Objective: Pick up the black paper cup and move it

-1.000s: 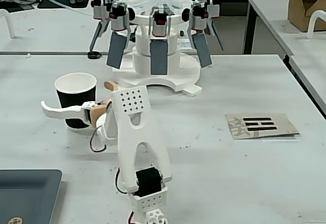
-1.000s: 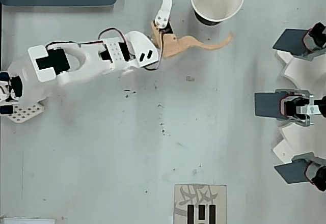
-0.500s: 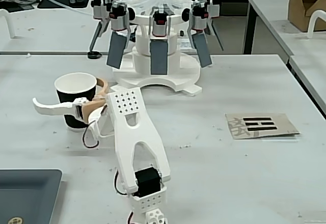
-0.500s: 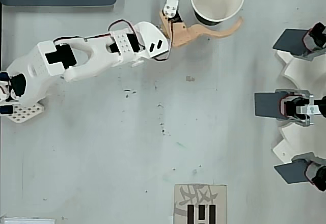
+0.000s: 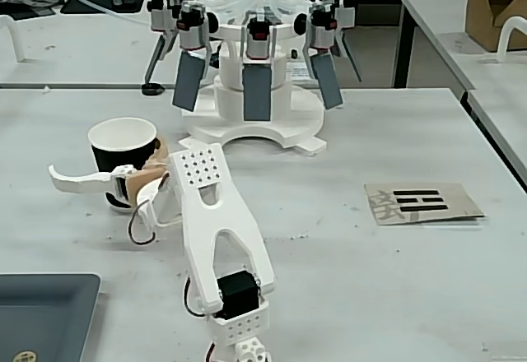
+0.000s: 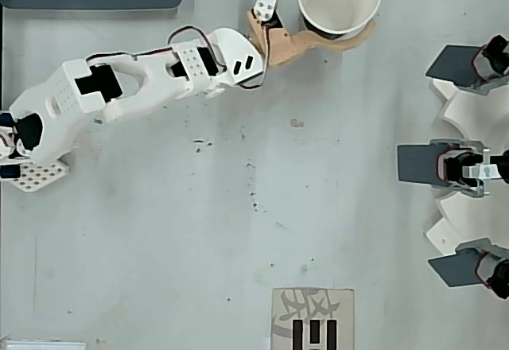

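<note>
The black paper cup (image 5: 123, 138) stands upright on the white table, left of centre in the fixed view and at the top edge in the overhead view (image 6: 339, 0). Its white inside looks empty. My gripper (image 5: 107, 163) is open wide with the cup between its fingers. The white finger (image 5: 78, 179) reaches past the cup's near side, apart from it. The tan finger (image 6: 334, 44) curves along the cup's other side and seems to touch its base. In the overhead view my gripper (image 6: 322, 1) comes in from the left.
A white stand with several grey paddles and clear tubes (image 5: 255, 90) fills the back of the table, on the right in the overhead view (image 6: 465, 163). A cardboard card with black marks (image 5: 424, 203) lies right. A dark grey tray (image 5: 41, 313) sits front left.
</note>
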